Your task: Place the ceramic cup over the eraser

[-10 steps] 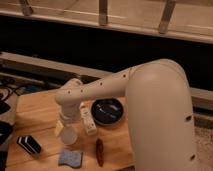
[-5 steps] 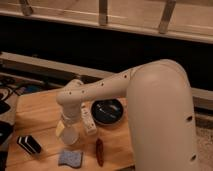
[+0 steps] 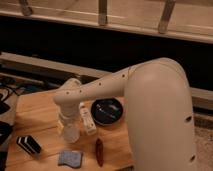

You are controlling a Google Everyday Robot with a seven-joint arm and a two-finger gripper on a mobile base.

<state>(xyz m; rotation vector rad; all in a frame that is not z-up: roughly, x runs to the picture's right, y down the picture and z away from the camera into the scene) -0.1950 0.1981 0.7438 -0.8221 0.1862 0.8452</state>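
A dark wall under a railing (image 3: 102,12) backs a wooden counter (image 3: 40,115), over which a big white arm (image 3: 150,100) reaches from the right toward the left. Its hand (image 3: 68,124) points down over the middle of the counter with the cup (image 3: 70,133) right under it and touching it; I cannot tell whether the hand is clamped on the cup. The eraser (image 3: 29,144) lies apart to the near left, a blue-grey cloth (image 3: 70,158) lies near the cup's front, a reddish stick (image 3: 99,151) lies right of the cloth, and a white bottle (image 3: 88,121) and a black dish (image 3: 106,111) sit to the cup's right.
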